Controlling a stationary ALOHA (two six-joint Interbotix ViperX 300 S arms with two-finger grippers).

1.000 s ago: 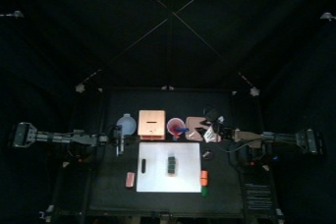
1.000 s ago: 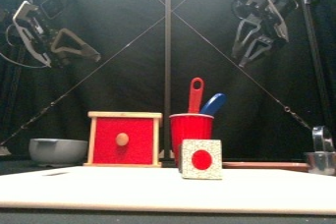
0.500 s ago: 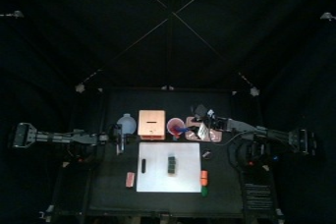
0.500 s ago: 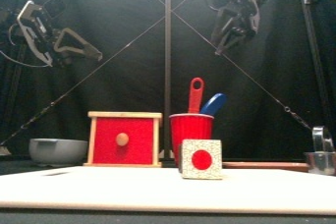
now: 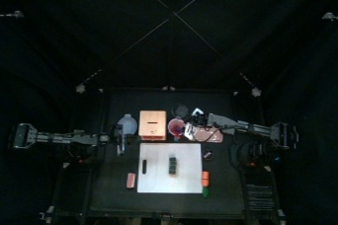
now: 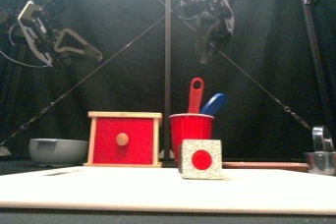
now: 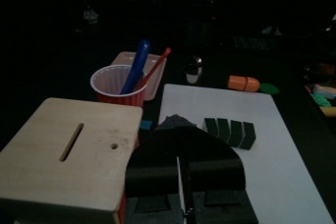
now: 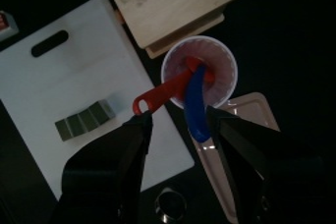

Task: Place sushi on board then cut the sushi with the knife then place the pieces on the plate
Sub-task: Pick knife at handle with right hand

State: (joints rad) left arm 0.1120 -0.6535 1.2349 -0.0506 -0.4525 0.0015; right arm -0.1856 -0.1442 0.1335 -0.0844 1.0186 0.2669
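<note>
Right gripper: jaws wide, empty, high over the cup holding the red knife and blue knife.
Left gripper: jaws closed, empty, raised at left.
Sushi: mid-board, long axis near–far, red-dotted end facing near.

black counter with a white cutting board at its near middle
the board lies flat on the counter. along the far side, from left to right, stand a blue-grey bowl, a pale wooden box with a red drawer front, and a red cup. a flat pink tray lies right of the cup, and a round metal cutter sits further right. a small red-orange toy lies just left of the board, with an orange toy and a green toy just right of it.
</note>
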